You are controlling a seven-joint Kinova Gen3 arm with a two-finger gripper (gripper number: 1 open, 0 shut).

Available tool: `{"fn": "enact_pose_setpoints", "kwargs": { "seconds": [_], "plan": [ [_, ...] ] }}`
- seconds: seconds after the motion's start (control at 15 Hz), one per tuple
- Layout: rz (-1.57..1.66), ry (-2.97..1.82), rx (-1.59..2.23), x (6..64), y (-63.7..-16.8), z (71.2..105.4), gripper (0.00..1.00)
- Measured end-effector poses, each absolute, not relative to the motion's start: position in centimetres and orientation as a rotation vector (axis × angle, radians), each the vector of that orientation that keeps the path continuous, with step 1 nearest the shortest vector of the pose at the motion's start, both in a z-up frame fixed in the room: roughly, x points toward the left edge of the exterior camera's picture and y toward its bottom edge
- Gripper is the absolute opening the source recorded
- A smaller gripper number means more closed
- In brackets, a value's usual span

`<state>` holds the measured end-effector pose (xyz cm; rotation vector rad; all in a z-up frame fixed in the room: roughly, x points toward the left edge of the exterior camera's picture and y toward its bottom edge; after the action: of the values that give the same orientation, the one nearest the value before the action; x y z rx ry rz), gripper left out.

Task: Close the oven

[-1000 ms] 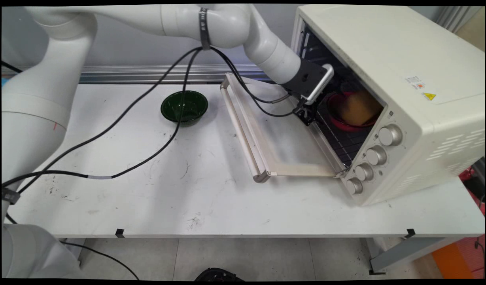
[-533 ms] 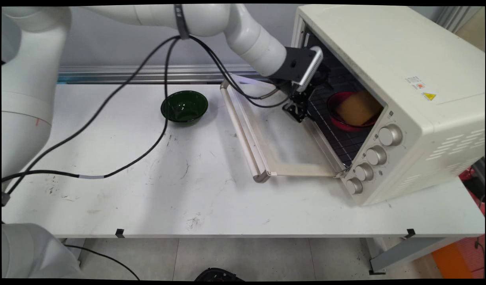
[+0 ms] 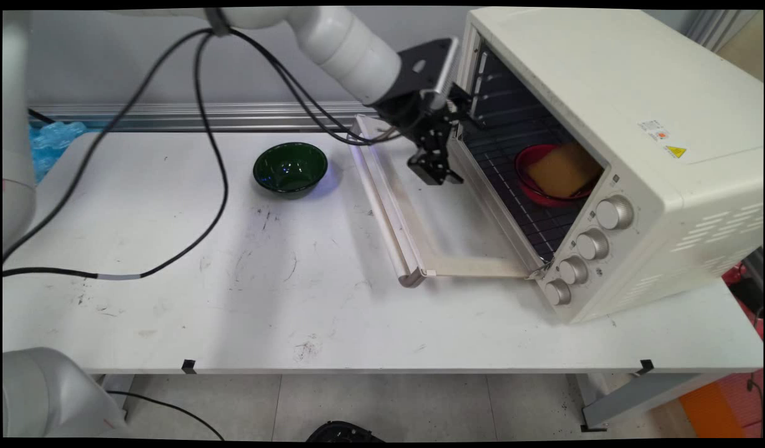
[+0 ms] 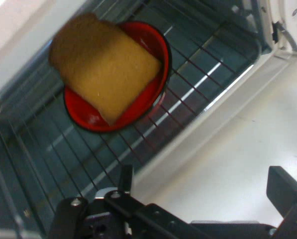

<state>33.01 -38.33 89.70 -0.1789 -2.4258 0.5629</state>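
just outside oven point(image 3: 606, 124), gripper point(image 3: 435, 168) empty, red bowl point(image 4: 138, 94) inside

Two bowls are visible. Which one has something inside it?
The red bowl on the oven rack holds a tan sponge-like block. The green bowl on the table is empty.

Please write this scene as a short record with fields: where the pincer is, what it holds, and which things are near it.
pincer: open, empty, above the lowered oven door
oven: cream, on the table's right, door open
inside oven: red bowl on the wire rack, with a piece of bread in it
green bowl: empty, on the table, left of the door
table: white, scuffed
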Motion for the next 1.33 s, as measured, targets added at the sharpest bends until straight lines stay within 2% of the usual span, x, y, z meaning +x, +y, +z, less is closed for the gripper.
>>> {"fn": "enact_pose_setpoints", "kwargs": {
  "seconds": [0.6,1.33],
  "plan": [
    [0.426,-2.46,0.172,39.8,-33.4,92.4,1.0],
    [0.326,-2.519,0.446,47.0,-28.8,92.5,1.0]
  ]
}}
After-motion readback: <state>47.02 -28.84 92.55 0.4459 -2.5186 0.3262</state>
